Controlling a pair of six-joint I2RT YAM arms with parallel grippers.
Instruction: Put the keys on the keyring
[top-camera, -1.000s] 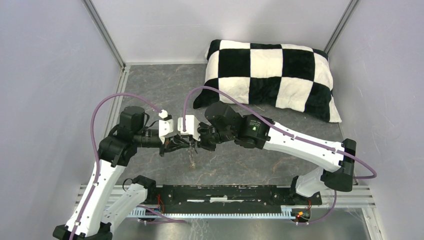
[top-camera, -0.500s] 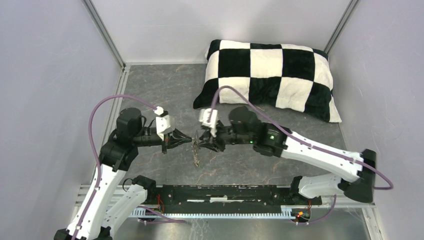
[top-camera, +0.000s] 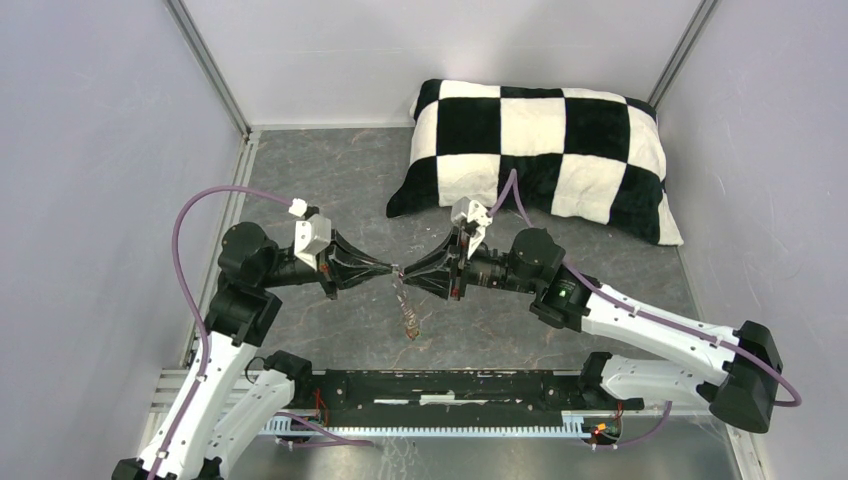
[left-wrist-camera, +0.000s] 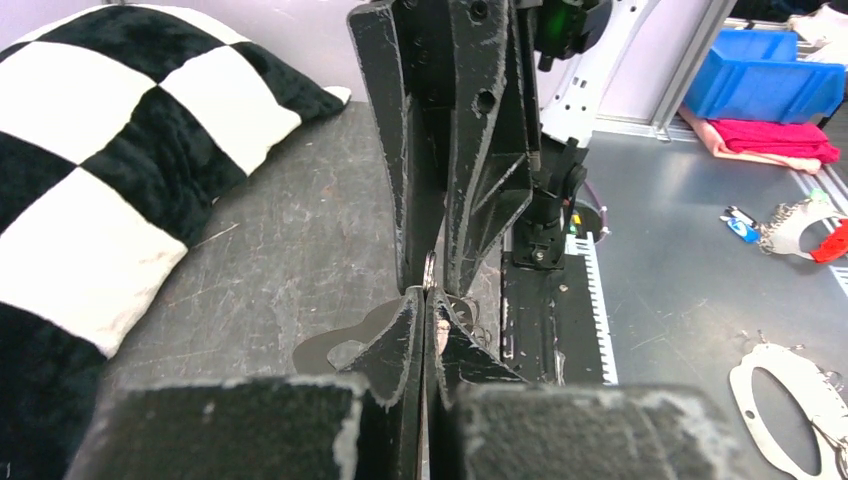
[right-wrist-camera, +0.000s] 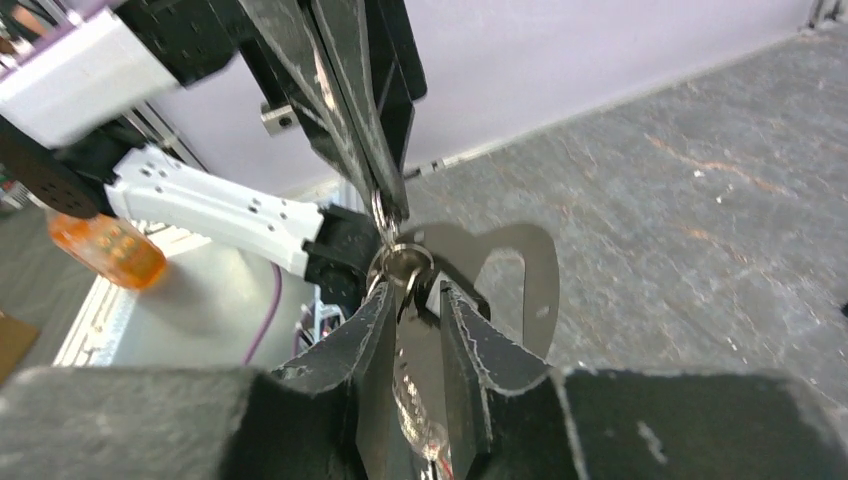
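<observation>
Left gripper (top-camera: 390, 268) is pinched shut on a small silver split ring (right-wrist-camera: 400, 265). Right gripper (top-camera: 407, 273) meets it tip to tip, jaws narrowly apart around the ring, can't tell if it's gripping. The flat grey metal keyring fob (right-wrist-camera: 535, 280) dangles there above the dark table (top-camera: 330, 180).

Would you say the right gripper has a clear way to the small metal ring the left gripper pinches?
Probably yes: the right gripper stands open at the metal ring, tip to tip with the left gripper, nothing between.

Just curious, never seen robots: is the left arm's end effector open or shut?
Shut. On the left end effector the fingers meet at the tips with no gap, pinching a small metal ring.
</observation>
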